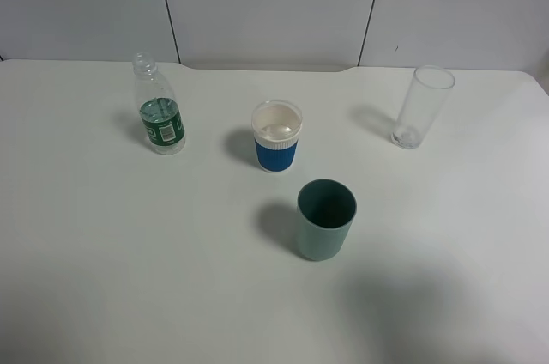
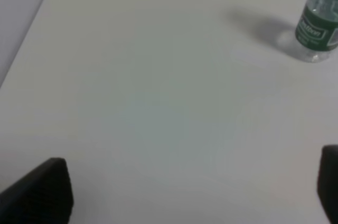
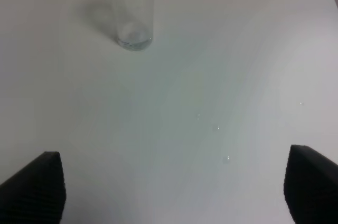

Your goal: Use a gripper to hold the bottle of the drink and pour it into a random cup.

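Note:
The bottle (image 1: 159, 106) is small, clear plastic with a green label band, and stands upright at the back left of the white table with clear drink in its lower part. In the left wrist view the bottle (image 2: 318, 26) is well ahead of the left gripper (image 2: 193, 192), whose black fingertips (image 2: 39, 192) stand wide apart with nothing between them. The cup (image 1: 277, 136), white with a blue ribbed band, stands upright near the middle. The right gripper (image 3: 171, 187) is open too, its fingers (image 3: 34, 184) far apart over bare table. Neither gripper appears in the high view.
A grey-green cup (image 1: 325, 219) stands in front of the white cup. A tall clear glass (image 1: 422, 106) stands at the back right, also the glass (image 3: 132, 10) ahead of the right gripper. A few water droplets (image 3: 216, 128) lie on the table. A panelled wall (image 1: 274, 3) runs behind.

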Action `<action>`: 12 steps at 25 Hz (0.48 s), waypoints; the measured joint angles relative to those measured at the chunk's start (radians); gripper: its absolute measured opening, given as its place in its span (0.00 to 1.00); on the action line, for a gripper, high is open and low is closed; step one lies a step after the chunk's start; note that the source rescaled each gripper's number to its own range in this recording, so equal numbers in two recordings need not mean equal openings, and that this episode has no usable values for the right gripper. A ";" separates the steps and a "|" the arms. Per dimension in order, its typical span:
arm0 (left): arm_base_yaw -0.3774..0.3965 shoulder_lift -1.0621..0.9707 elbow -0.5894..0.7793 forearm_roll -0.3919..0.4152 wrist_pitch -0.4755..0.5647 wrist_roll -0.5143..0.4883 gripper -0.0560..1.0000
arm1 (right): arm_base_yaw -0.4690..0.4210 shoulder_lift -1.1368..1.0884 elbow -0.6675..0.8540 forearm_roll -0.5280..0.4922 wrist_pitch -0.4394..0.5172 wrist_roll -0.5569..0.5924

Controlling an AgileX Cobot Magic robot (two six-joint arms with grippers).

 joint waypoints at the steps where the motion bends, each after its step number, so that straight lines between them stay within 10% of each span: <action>1: 0.000 0.000 0.000 0.000 0.000 0.000 1.00 | 0.000 0.000 0.000 0.000 0.000 0.000; 12: 0.000 0.000 0.000 0.000 0.000 0.005 1.00 | 0.000 0.000 0.000 0.000 0.000 0.000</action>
